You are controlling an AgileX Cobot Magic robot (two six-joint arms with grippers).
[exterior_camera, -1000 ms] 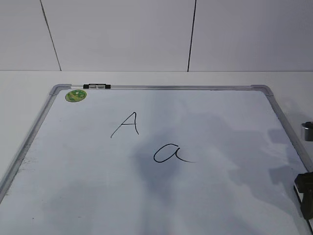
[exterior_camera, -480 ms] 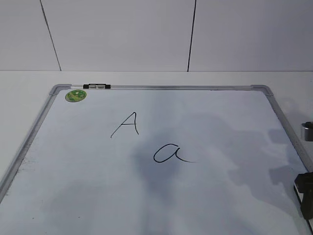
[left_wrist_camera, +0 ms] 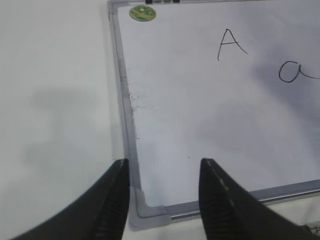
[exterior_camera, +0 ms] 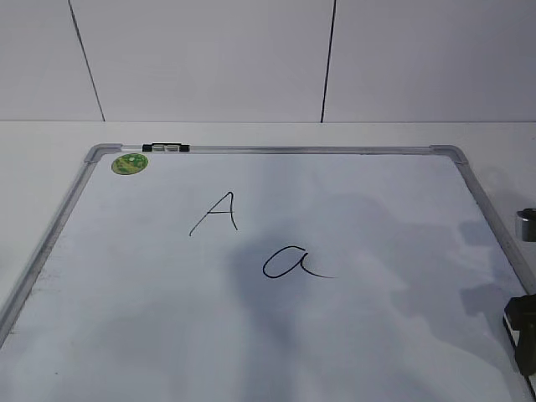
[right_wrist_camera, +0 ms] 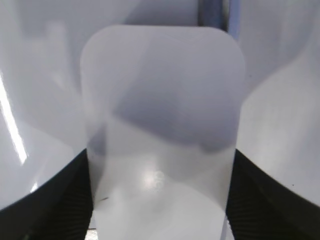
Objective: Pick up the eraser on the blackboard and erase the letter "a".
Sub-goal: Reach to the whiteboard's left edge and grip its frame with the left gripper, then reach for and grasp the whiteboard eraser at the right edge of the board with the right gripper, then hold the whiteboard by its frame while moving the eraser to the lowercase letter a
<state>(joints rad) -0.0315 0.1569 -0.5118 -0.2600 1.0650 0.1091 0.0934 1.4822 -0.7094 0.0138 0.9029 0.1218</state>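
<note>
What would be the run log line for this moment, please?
right gripper: around eraser | left gripper: open, empty, over blackboard corner | letter "a": not erased

Your left gripper [left_wrist_camera: 162,200] hangs open over the blackboard [left_wrist_camera: 131,130] at its near left corner; the letter "a" [left_wrist_camera: 295,71] sits at the right edge.

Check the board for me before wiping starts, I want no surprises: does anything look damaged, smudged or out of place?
Nothing is damaged or askew. The board lies flat, with a capital A and a small a drawn cleanly. The only blemish is faint dark speckling along its left frame. The eraser sits between the right gripper's fingers.
</note>
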